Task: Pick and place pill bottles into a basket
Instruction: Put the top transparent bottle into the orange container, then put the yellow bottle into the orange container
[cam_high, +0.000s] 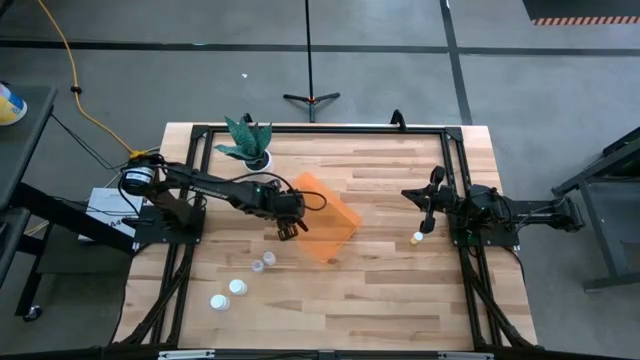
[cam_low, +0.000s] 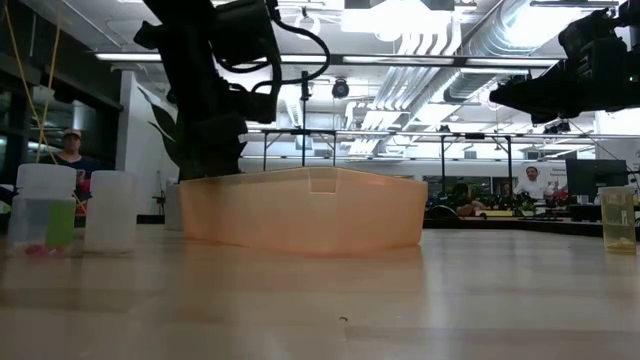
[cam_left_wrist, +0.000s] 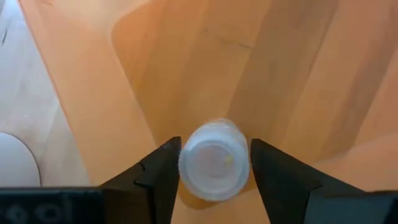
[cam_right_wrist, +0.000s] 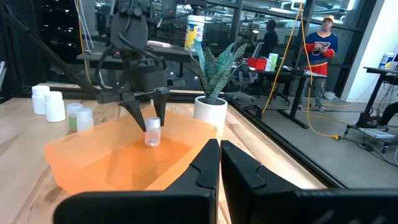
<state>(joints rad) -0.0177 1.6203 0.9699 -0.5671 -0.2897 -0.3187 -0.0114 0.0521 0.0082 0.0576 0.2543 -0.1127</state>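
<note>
The orange basket (cam_high: 325, 222) lies at mid-table; it also shows in the low view (cam_low: 300, 208) and the right wrist view (cam_right_wrist: 118, 158). My left gripper (cam_high: 288, 230) hangs over the basket's left part, shut on a small white pill bottle (cam_left_wrist: 214, 160), which also shows in the right wrist view (cam_right_wrist: 152, 132). Several more pill bottles (cam_high: 262, 262) (cam_high: 228, 294) stand upright on the table near the front left. One pill bottle (cam_high: 417, 237) stands by my right gripper (cam_high: 428, 220), which is shut and empty (cam_right_wrist: 219, 160). My left gripper pinches the pill bottle at its upper end, by the cap (cam_right_wrist: 153, 124), between its two fingers (cam_left_wrist: 163, 177). The fingers point down from above. The bottle hangs upright below the fingertips, lifted clear above the basket's floor (cam_left_wrist: 292, 74).
A white pot with a green plant (cam_high: 252, 148) stands at the far left of the table, close behind the basket. A black frame runs along the table's edges (cam_high: 455, 180). People stand in the room beyond the table (cam_right_wrist: 320, 50). Bare wood lies at the front right (cam_high: 400, 300).
</note>
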